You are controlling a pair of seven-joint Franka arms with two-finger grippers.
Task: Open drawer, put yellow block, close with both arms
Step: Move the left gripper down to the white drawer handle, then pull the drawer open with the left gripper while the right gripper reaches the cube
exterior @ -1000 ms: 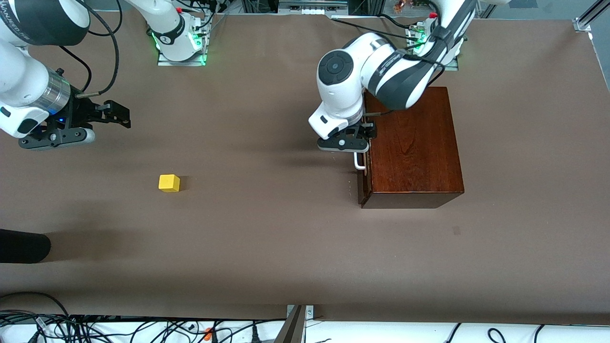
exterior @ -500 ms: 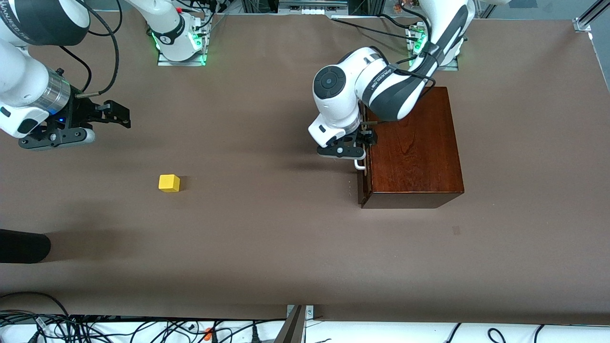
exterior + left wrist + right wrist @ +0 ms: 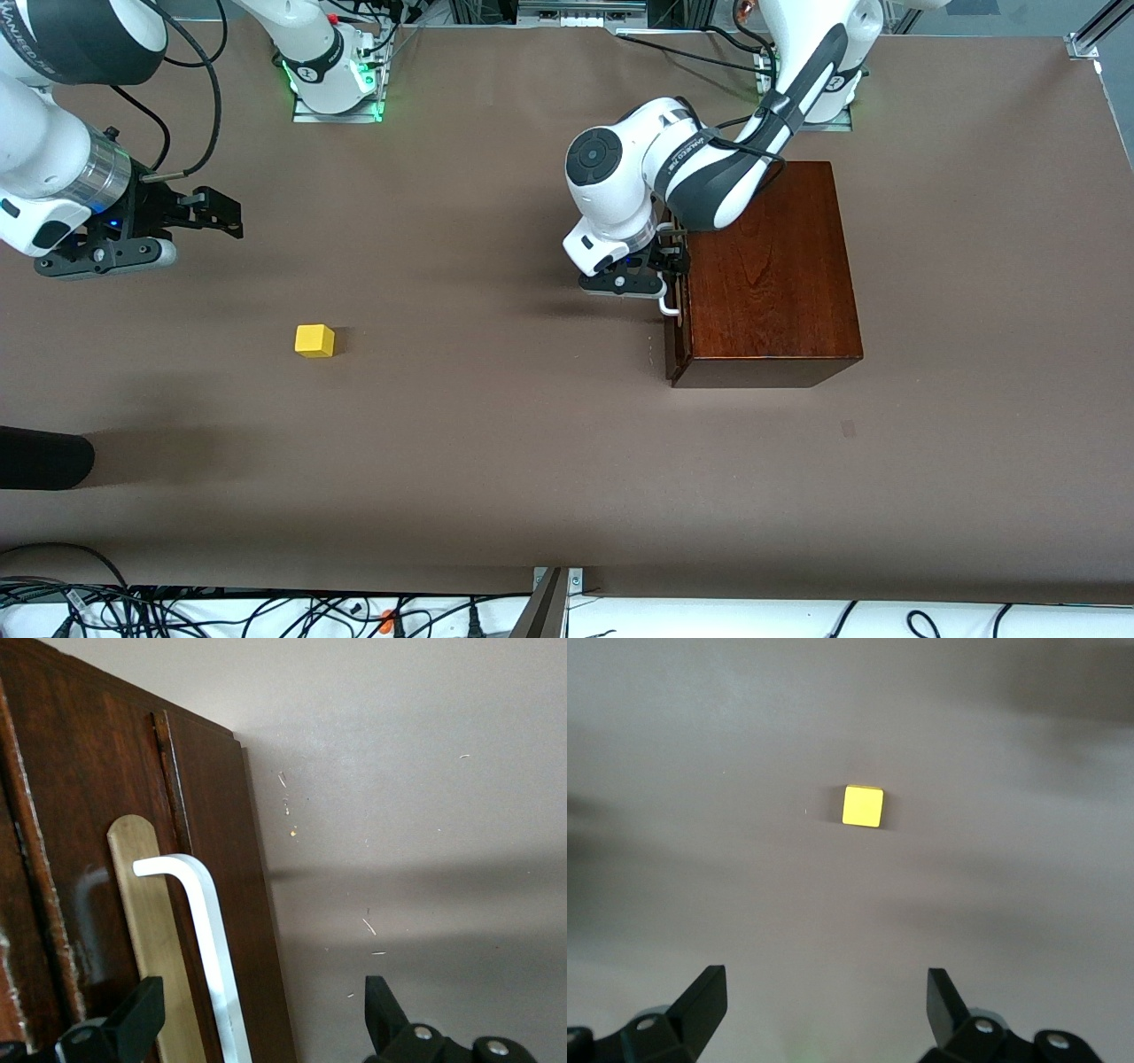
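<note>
The dark reddish-brown wooden box (image 3: 771, 266) stands toward the left arm's end of the table. Its drawer looks shut, with the white bar handle (image 3: 669, 307) on the face turned toward the right arm's end. My left gripper (image 3: 666, 264) is open at that face, with the handle (image 3: 208, 939) between its spread fingers (image 3: 263, 1001) and not clamped. The yellow block (image 3: 314, 340) lies on the table toward the right arm's end. My right gripper (image 3: 217, 213) is open and empty in the air over bare table. The block (image 3: 863, 806) shows ahead of the right gripper (image 3: 824, 988).
A brown mat (image 3: 496, 443) covers the table. A black object (image 3: 44, 456) pokes in at the right arm's end, nearer the camera than the block. Cables (image 3: 177, 611) run along the near edge. Both arm bases (image 3: 337, 80) stand at the far edge.
The left arm's wrist and forearm have swung slightly toward the right arm's end, with its gripper staying at the handle. The right arm and the block have not moved.
</note>
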